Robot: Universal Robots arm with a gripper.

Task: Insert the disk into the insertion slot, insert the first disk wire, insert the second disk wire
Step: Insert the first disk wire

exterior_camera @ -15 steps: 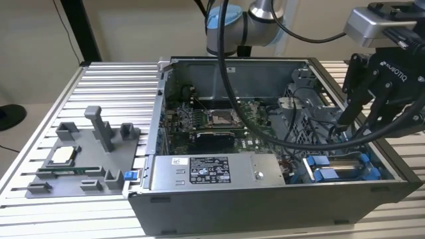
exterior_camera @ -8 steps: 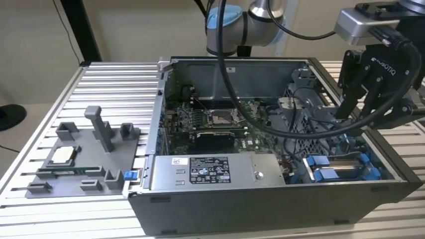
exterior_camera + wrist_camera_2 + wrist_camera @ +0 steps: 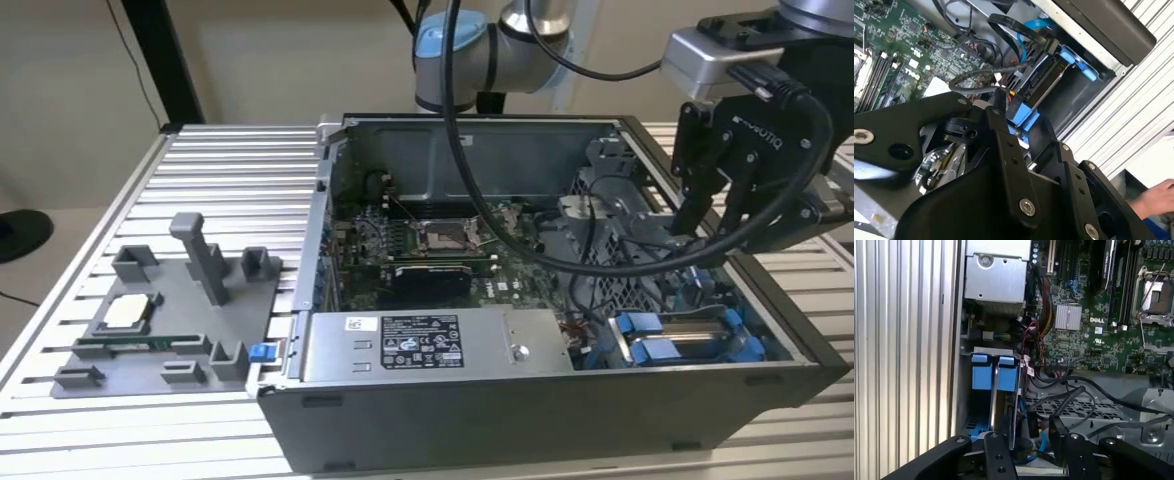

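Your end effector (image 3: 1021, 117) takes up the foreground, its black linkage reaching toward the disk (image 3: 1045, 82). The disk stands on edge in its blue carrier frame (image 3: 1074, 60), inside the insertion slot (image 3: 1079, 97) at the corner of the computer case (image 3: 1099, 22). You cannot tell here whether the end effector touches the frame. A black cable (image 3: 979, 75) loops just beside the disk, and a blue cable (image 3: 1030, 25) curves past it. The green motherboard (image 3: 909, 35) lies beyond them. The ribbed metal counter (image 3: 1134, 115) runs outside the case, and a person's hand (image 3: 1159, 197) rests at its edge.
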